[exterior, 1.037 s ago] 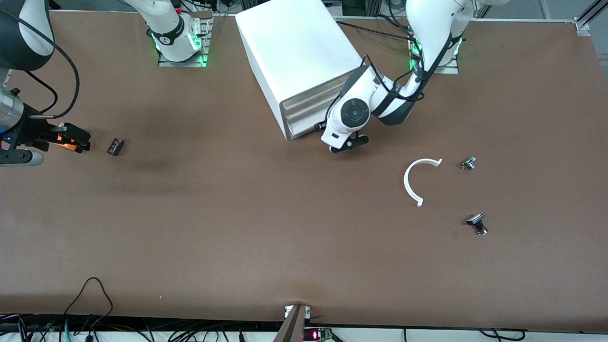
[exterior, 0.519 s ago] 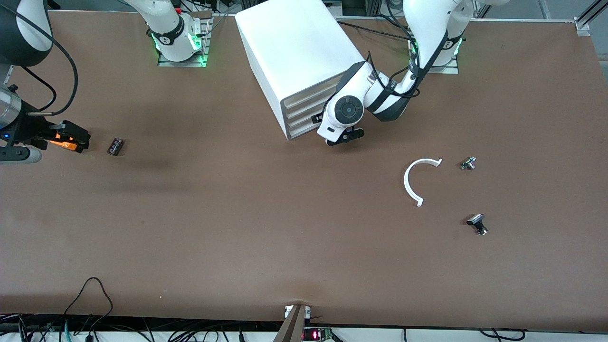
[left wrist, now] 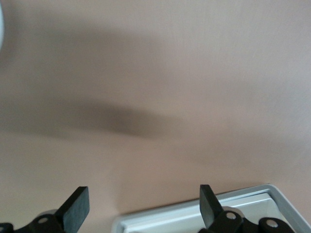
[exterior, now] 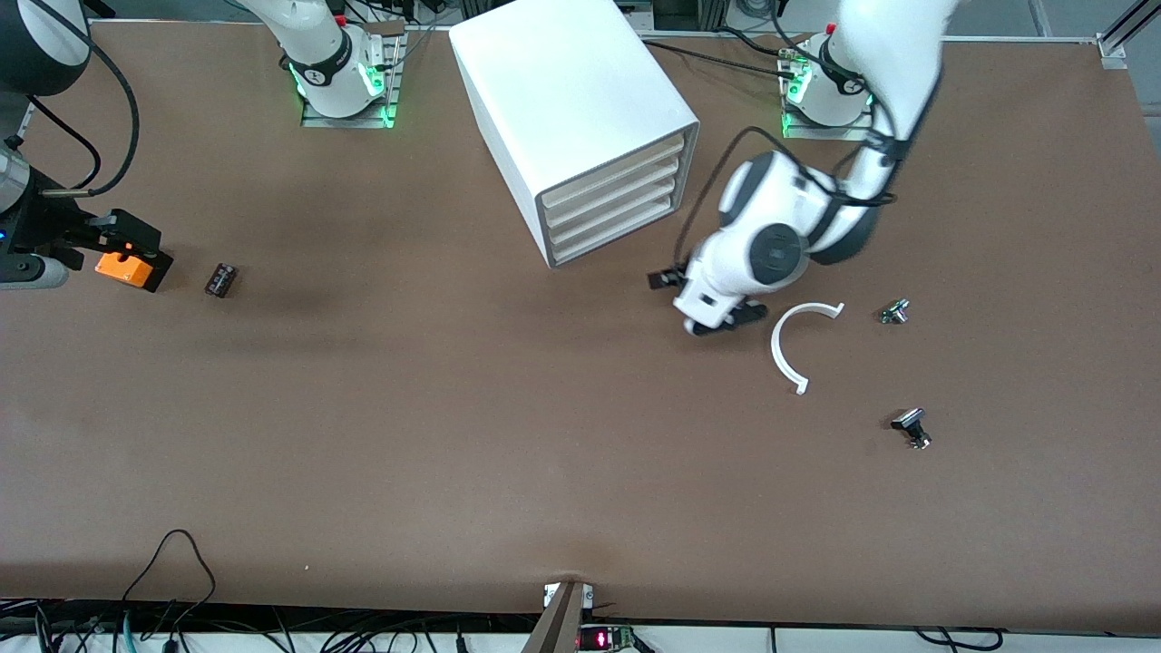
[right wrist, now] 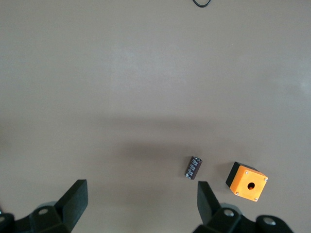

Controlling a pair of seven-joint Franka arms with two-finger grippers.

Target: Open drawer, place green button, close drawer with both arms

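All four fronts of the cabinet [exterior: 571, 91] sit flush, including the bottom drawer [exterior: 612, 234]. The cabinet stands on the worktop [exterior: 453, 435] at the edge where the arm bases are, between the two. No green-capped button shows anywhere on the worktop; it is probably inside the shut drawer, though that cannot be confirmed. The left gripper [left wrist: 143, 194] hangs low over bare worktop between the cabinet and a white ring [exterior: 776, 349], jaws released and holding nothing, which suggests the closing push is done. The right gripper [right wrist: 140, 189] waits at the right arm's end of the worktop beside an orange box [exterior: 122, 268], jaws likewise spread and empty, clear of the cabinet.
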